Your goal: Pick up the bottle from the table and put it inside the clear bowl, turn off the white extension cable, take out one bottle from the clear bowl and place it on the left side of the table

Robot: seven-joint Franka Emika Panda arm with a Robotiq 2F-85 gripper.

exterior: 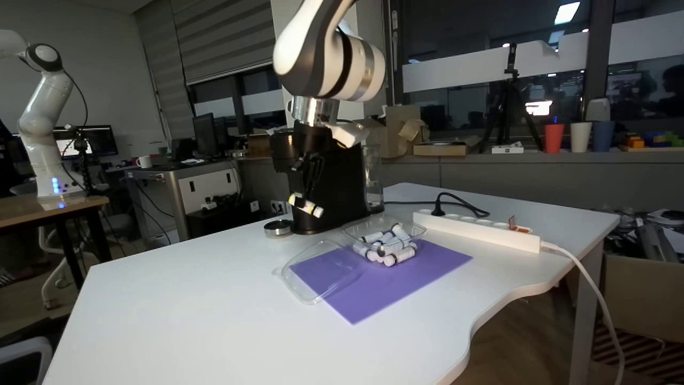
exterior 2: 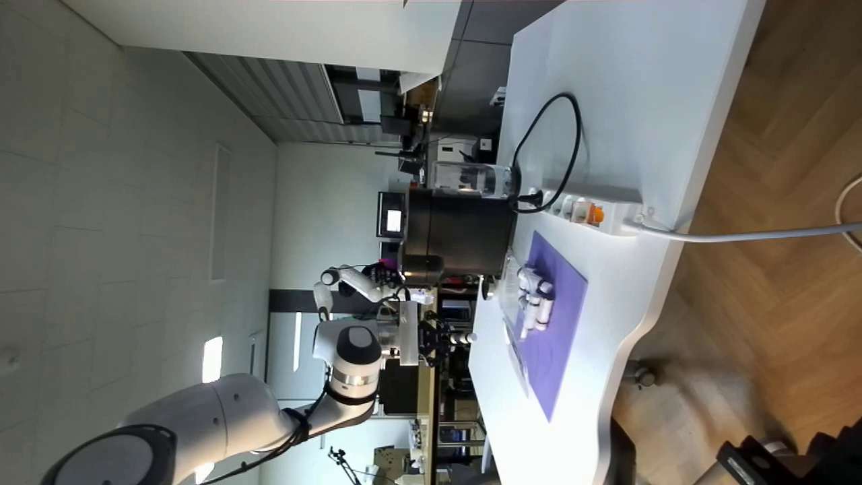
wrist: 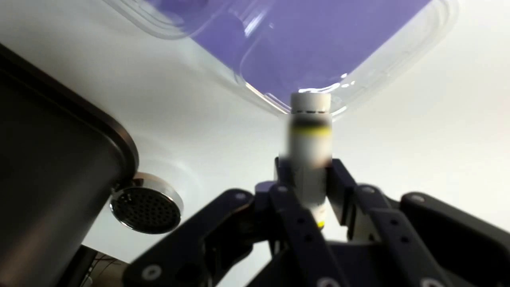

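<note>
A small white bottle [exterior: 305,205] with yellow bands hangs above the table [exterior: 187,321], tilted, its white cap facing away from the palm. My gripper [wrist: 307,165] is shut around its middle, one finger on each side. In an exterior view the clear bowl [exterior: 346,234] stands on the table with several white bottles [exterior: 399,254] heaped in it, apart from the held one. Part of the bowl's rim shows at the top of the wrist view. Farther along lies the white extension cable [exterior: 475,232], an orange switch [exterior 2: 596,214] near its cord end.
A black machine [exterior: 336,187] rises close by the gripper, with a round metal piece [wrist: 145,207] at its foot. The clear lid [exterior: 284,279] lies partly on a purple mat [exterior: 427,275] beside the bowl. A black cord [exterior 2: 572,145] plugs into the extension.
</note>
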